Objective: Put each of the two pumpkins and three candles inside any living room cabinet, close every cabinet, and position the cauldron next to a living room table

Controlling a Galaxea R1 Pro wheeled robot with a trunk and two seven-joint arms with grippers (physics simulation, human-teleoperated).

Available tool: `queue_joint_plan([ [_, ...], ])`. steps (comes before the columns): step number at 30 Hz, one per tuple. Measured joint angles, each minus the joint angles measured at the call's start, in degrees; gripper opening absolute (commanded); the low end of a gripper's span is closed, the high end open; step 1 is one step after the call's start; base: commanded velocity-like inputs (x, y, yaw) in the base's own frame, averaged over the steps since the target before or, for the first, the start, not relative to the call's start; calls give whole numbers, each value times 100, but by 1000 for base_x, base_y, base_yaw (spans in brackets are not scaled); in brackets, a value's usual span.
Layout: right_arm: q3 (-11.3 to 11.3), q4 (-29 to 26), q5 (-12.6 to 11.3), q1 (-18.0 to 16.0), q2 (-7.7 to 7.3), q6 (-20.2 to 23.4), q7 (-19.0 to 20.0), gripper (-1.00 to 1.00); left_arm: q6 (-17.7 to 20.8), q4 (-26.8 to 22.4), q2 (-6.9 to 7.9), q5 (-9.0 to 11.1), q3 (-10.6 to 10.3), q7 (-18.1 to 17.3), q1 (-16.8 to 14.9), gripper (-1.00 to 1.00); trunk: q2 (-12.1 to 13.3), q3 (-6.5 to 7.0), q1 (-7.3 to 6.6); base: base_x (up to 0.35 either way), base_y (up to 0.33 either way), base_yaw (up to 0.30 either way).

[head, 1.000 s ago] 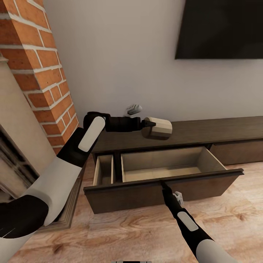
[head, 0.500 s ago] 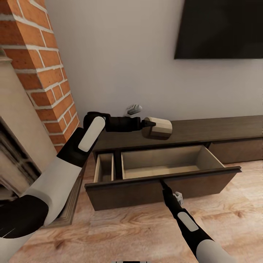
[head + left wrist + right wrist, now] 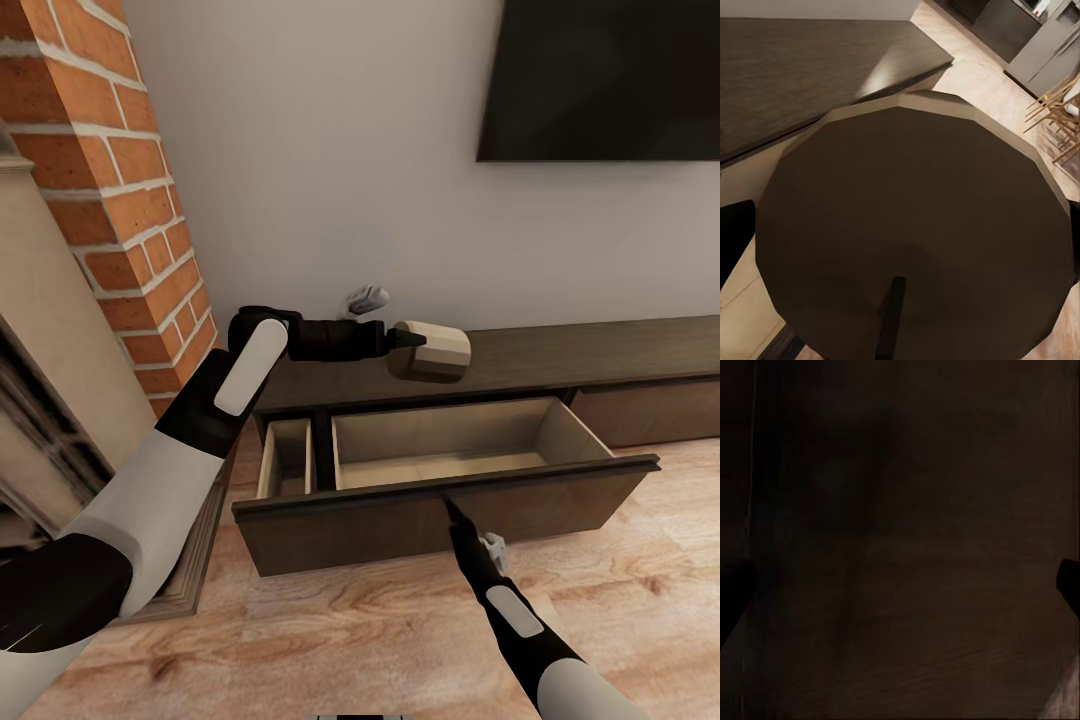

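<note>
Writing: none can be read on any surface.
Candles: one candle (image 3: 432, 351), lying on its side in the air above the cabinet's (image 3: 600, 355) top, over the back of the open drawer (image 3: 440, 505); in the left wrist view its dark round end (image 3: 915, 240) faces the camera.
Drawers: one wide drawer pulled out, tan inside, split into a narrow compartment (image 3: 285, 462) toward the fireplace and a wide one (image 3: 450, 445) beside it; both compartments hold nothing visible.
Other things: one black TV (image 3: 600, 80) on the wall, one brick fireplace (image 3: 110, 200) at the left, light plank floor (image 3: 350, 640).
Left arm: bent at the elbow, forearm reaching level across toward the TV side, above the cabinet.
Left tool (image 3: 400, 345): clamped on the candle, gripping it at one end.
Right arm: stretched forward and low, forearm rising from the near edge.
Right tool (image 3: 452, 510): its tip against the drawer's dark front panel; the right wrist view shows dark wood close up with finger edges (image 3: 735, 592) at both sides, so it stands apart.
</note>
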Motion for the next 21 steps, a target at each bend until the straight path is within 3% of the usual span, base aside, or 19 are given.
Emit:
queue_joint_plan([
  [8,0,18,34,5,9,-446,-369,100,0,0,20,-11,0,-10,0,-100,0,0,0,0,0,0],
  [13,8,111,49,4,153,-601,-439,100,-1,-1,56,-14,0,-16,0,-100,0,0,0,0,0,0],
  [21,3,294,655,2,388,-1071,-460,100,15,-8,74,-6,0,-17,0,-100,0,0,0,0,0,0],
])
